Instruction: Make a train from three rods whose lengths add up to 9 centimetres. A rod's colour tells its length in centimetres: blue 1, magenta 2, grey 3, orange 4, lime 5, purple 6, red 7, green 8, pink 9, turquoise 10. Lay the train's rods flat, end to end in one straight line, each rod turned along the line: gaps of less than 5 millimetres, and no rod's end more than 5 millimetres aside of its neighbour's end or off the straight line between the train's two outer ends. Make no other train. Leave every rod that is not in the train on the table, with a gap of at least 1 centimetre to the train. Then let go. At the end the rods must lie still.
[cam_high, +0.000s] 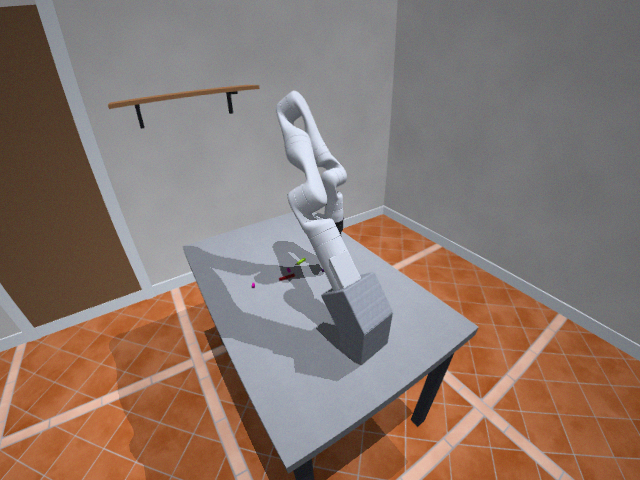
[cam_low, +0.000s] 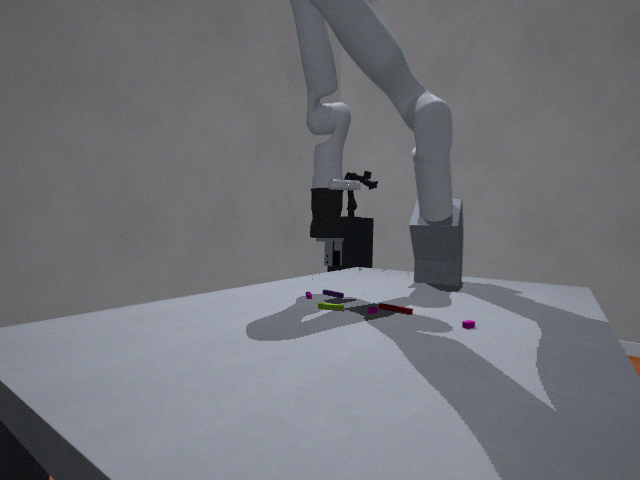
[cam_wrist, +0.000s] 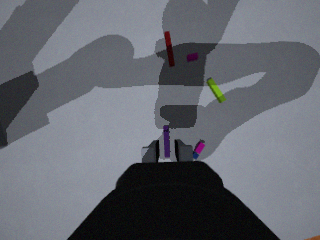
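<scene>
My gripper (cam_wrist: 167, 147) hangs a little above the table, part open, with nothing between its fingers; it also shows in the exterior view (cam_low: 334, 263). The purple rod (cam_wrist: 166, 140) (cam_low: 333, 293) lies flat on the table under it, in line with the gap between the fingers. A magenta rod (cam_wrist: 200, 147) lies just right of it, with a small blue piece (cam_wrist: 195, 155) at its near end. The lime rod (cam_wrist: 216, 90) (cam_low: 330, 306) lies further off. The red rod (cam_wrist: 169, 48) (cam_low: 395, 308) and a second magenta rod (cam_wrist: 192, 57) (cam_low: 372, 310) lie beyond.
A third magenta rod (cam_low: 468, 323) (cam_high: 253, 284) lies alone, apart from the group. The arm's grey base block (cam_high: 359, 322) stands on the table behind the rods. The arm casts wide shadows over the rods.
</scene>
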